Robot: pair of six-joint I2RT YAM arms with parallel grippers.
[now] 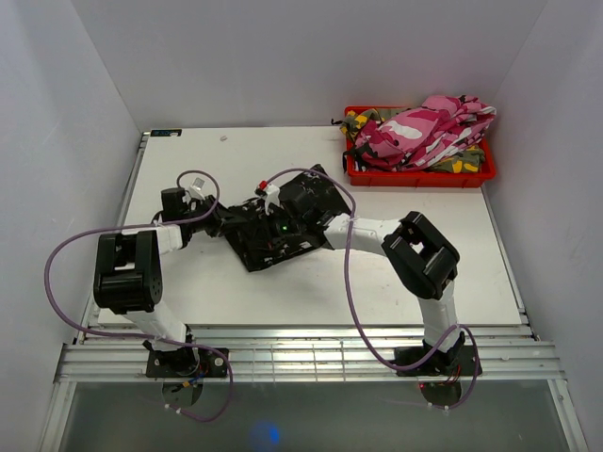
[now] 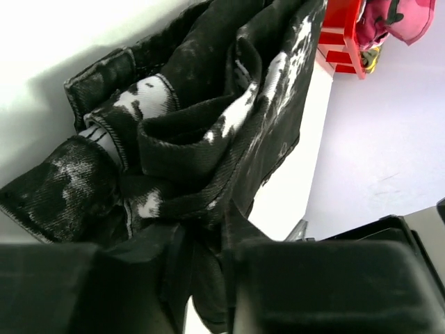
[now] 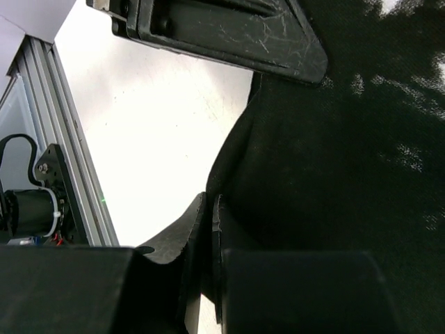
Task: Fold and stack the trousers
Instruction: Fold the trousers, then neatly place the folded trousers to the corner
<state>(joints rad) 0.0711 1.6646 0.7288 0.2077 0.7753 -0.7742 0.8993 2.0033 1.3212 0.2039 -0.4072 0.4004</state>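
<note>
**Both grippers clamped on the black trousers at mid-table**

The black trousers (image 1: 270, 243) lie bunched in a dark heap near the middle of the white table (image 1: 236, 160), well apart from every edge. The left gripper (image 2: 201, 261) is at the heap's left side. Its jaws are nearly together, with a twisted fold of the white-splotched cloth pinched between them. The right gripper (image 3: 208, 233) reaches in from the right. Its jaws are closed on a thin edge of the same cloth, and the rest of the fabric spreads dark across that wrist view.

Bare tabletop shows on all sides of the heap: a wide strip toward the far edge, a band between the cloth and the slotted metal rails (image 1: 301, 353) along the near edge, and open surface to the right of the right arm's elbow. The left arm's elbow sits close to the table's left edge (its purple cable loops out past it).

At the far right corner a red bin (image 1: 415, 177) rests on the table. The pink camouflage trousers (image 1: 429, 132) are piled above its rim, with the green-yellow camouflage trousers (image 1: 361, 121) under them. White walls (image 1: 57, 141) close in on three sides.
</note>
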